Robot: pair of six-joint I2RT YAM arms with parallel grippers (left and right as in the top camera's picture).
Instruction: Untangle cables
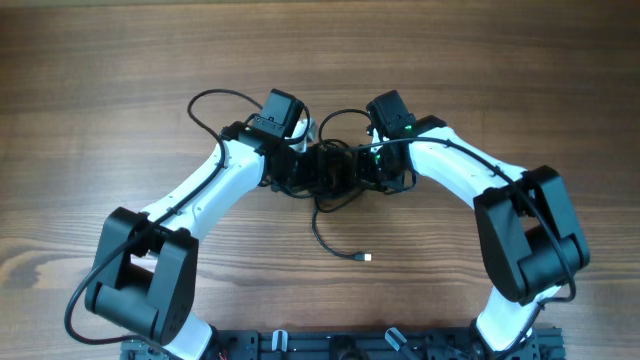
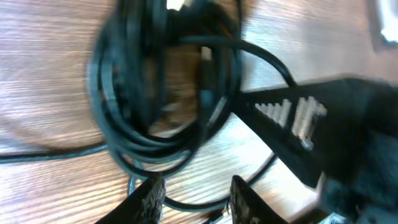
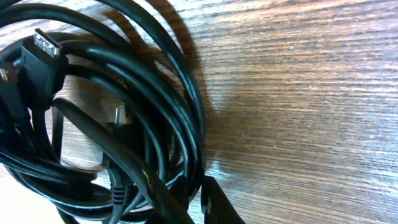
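At the left fingers: parted, with one strand of the cables across the gap. At the right fingers: buried among the loops, closed. Around both: bunched in a tangled coil mid-counter, one loose end trailing nearer, silvery plug apart from the coil.

Overhead, I see soft, even light. My left wrist view is smeared with blur; my right shows cables shadowing the table.
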